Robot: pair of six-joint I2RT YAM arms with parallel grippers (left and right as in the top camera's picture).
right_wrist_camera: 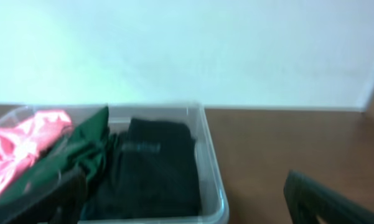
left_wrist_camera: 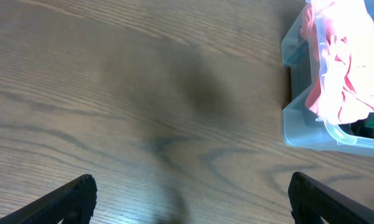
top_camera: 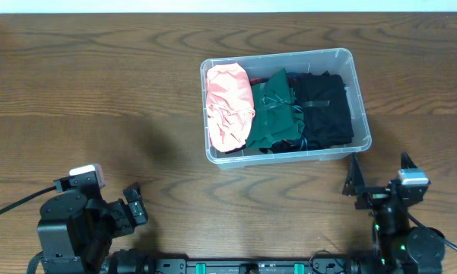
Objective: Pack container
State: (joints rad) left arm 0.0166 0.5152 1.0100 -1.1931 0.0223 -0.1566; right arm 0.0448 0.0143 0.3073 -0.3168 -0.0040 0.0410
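Note:
The clear plastic container [top_camera: 360, 114] sits on the wooden table at the upper middle-right. It holds a pink garment [top_camera: 228, 105] on the left, a dark green garment [top_camera: 274, 113] in the middle and a black garment [top_camera: 325, 109] on the right. My left gripper [top_camera: 120, 207] is open and empty at the bottom left, far from the container; its view shows the container's corner [left_wrist_camera: 299, 127] and the pink garment [left_wrist_camera: 342, 68]. My right gripper [top_camera: 379, 176] is open and empty just below the container's right corner; its view shows the container rim [right_wrist_camera: 213, 165] and the black garment [right_wrist_camera: 152, 171].
The brown wooden table [top_camera: 99, 99] spreads left of the container. A pale wall [right_wrist_camera: 187, 50] stands behind the table's far edge in the right wrist view. Both arm bases sit at the table's front edge.

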